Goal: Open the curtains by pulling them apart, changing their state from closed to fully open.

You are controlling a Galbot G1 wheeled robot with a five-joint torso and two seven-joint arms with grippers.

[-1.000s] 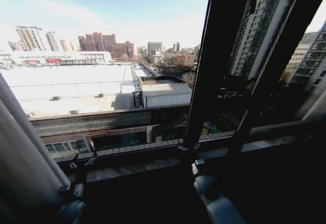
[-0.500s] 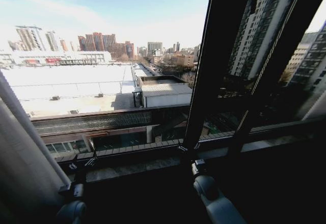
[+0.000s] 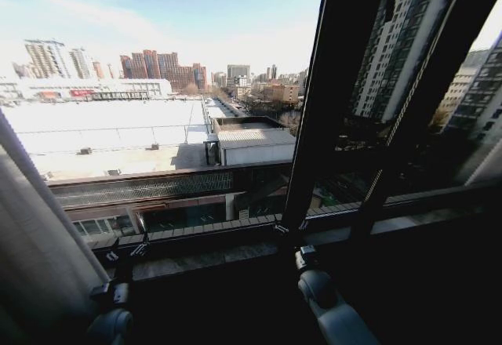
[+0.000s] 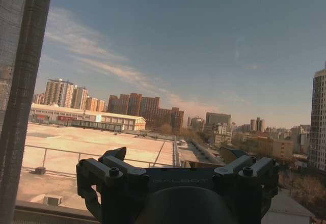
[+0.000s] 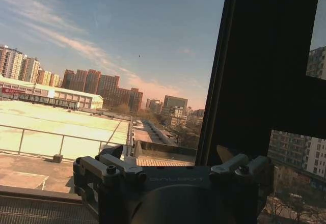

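Sheer white pleated curtains (image 3: 35, 243) hang bunched at my far left, clear of the glass. My left gripper (image 3: 125, 252) and right gripper (image 3: 290, 227) sit low before the black window frame (image 3: 329, 110), both spread wide, holding nothing.

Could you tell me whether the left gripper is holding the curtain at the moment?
No, the left gripper is open with only sky and rooftops between its fingers, and the curtain hangs off to one side.
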